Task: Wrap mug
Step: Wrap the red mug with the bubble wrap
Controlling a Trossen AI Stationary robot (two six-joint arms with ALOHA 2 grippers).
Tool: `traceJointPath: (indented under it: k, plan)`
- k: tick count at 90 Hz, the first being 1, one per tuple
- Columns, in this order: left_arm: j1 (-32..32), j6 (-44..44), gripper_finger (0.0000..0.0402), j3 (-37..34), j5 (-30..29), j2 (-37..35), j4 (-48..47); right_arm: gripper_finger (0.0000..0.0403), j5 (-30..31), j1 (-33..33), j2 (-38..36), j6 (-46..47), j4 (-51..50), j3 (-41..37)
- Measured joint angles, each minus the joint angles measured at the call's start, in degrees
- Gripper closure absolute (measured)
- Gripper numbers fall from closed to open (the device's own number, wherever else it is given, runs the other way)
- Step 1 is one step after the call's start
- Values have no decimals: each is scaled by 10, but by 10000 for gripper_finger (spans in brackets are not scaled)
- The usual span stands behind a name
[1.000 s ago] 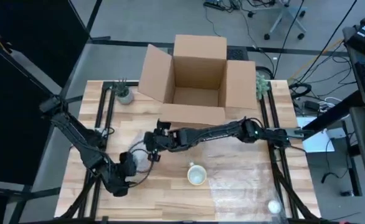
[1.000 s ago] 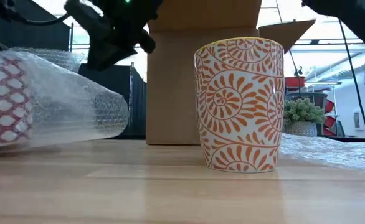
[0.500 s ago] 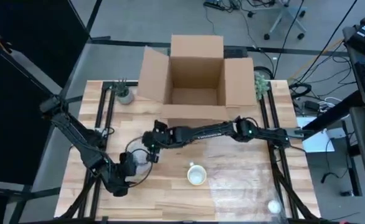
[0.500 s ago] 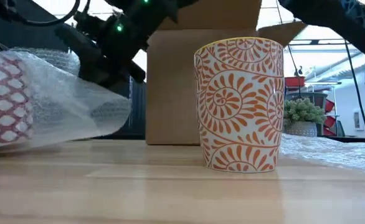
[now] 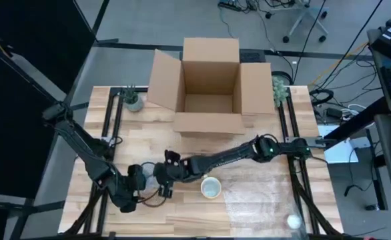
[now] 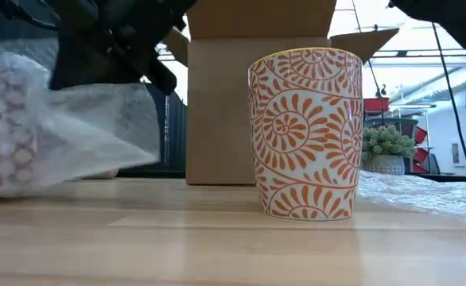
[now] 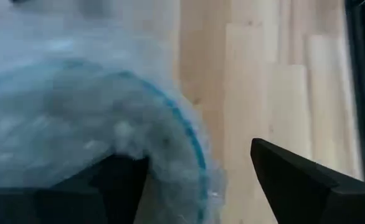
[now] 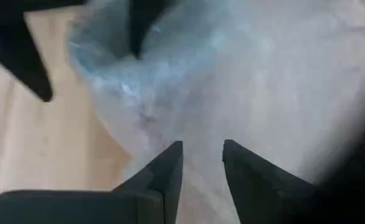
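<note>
A red-patterned mug lies on its side in clear bubble wrap at the table's near left. My left gripper is open at it, and the wrapped mug fills much of the gap between its fingers. My right gripper reaches across from the right and is partly open over the wrap. An unwrapped orange-patterned mug stands upright on its base just right of both grippers. My left gripper has the wrapped mug lying against the inner side of one finger. The other finger stands apart from it. The mug rests on the table. My right gripper has its two fingers apart at the wrap's loose part, coming from the table's right. How many layers it has cannot be told.
An open cardboard box stands at the far middle. A spread sheet of bubble wrap covers the near right, with a white ball at its corner. Small potted plants flank the box.
My right gripper has moved toward the table's near edge and slightly left, from beside the box down to the wrapped mug. The wrap's loose end has been drawn in over the mug and now stands bunched higher. The wrapped mug has shifted a little toward the left.
</note>
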Motion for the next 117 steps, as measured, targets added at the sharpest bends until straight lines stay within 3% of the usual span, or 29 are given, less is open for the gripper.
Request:
traceJointPath:
  k: [21,42,55,62,93,117]
  plan:
    - [1,27,132,12,-1,0,-11,300,3,11,-3,-2,-5,0]
    - [8,28,132,12,-5,0,-8,300,1,10,-43,-62,-40,0]
    - [8,28,132,12,-21,-1,-3,300,0,7,-47,-66,28,0]
    - [8,28,132,12,-25,-1,-3,300,1,3,-40,-87,73,2]
    - [12,25,132,13,-29,-1,-6,300,1,-8,3,-94,92,1]
    - [17,14,132,77,-32,-1,-70,300,1,-4,14,-94,86,1]
